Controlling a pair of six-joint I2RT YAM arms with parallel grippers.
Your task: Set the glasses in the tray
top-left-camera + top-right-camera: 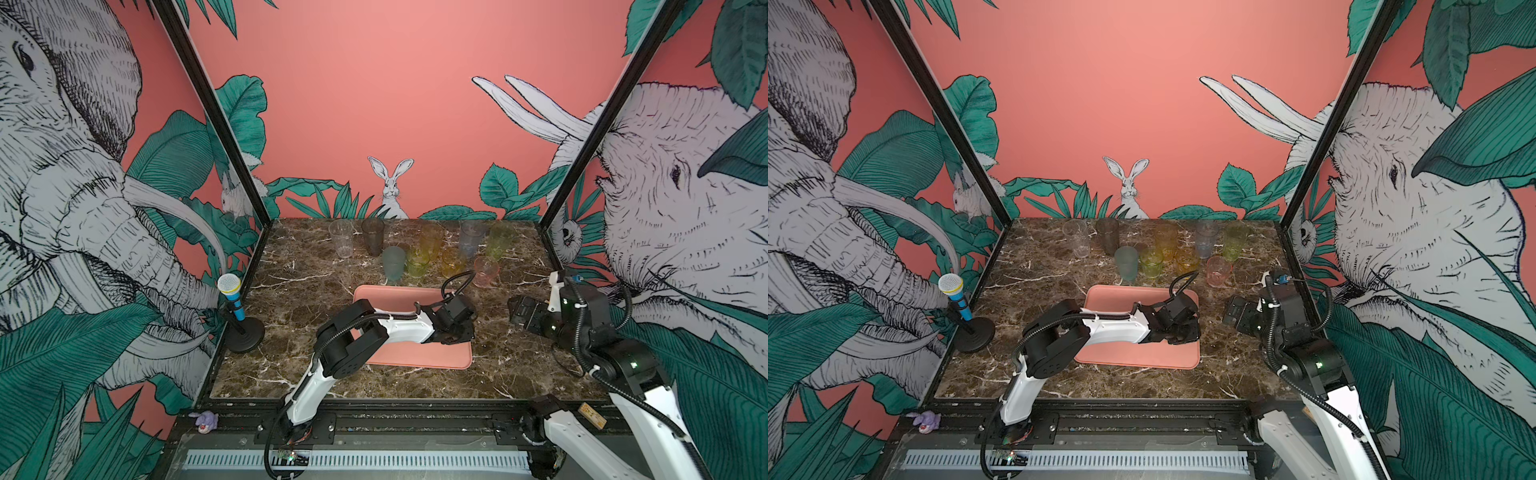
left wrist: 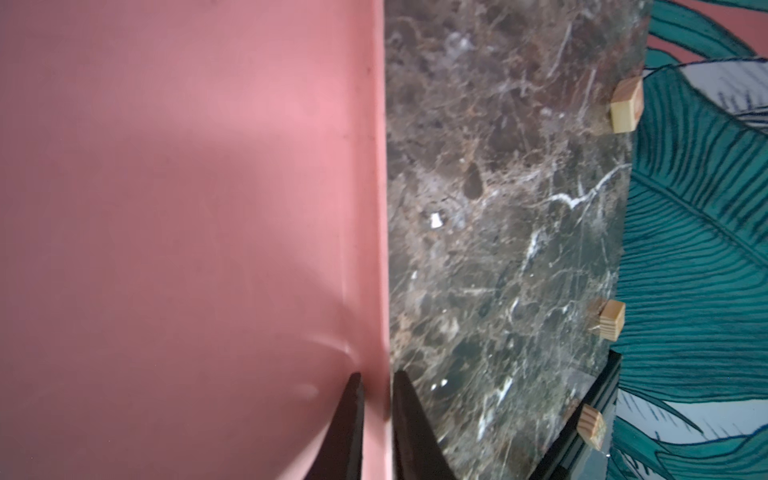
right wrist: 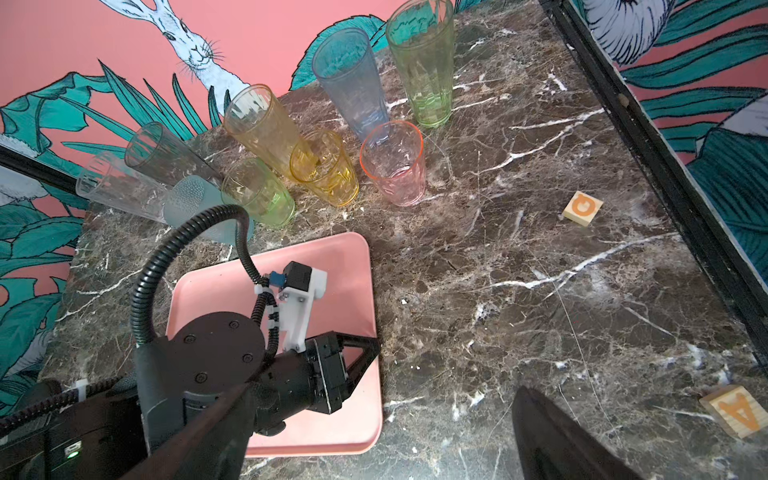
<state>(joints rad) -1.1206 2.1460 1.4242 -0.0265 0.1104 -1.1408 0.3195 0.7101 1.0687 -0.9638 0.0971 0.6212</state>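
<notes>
In both top views my left tool (image 1: 451, 336) (image 1: 1177, 334) lies low over the right edge of the tray (image 1: 415, 357) (image 1: 1142, 357). The nine glasses (image 1: 415, 249) (image 1: 1152, 249) stand upright on the desk (image 1: 291, 291) behind the tray, none in it. My right tool (image 1: 517, 313) hovers right of the tray.

In the left wrist view, my left tool's jaws are nearly together, pinching the tray's rim (image 2: 380, 249).

In the right wrist view, my right tool (image 3: 384, 388) gapes wide and holds nothing; a lettered wooden block (image 3: 582, 208) lies on the desk.
</notes>
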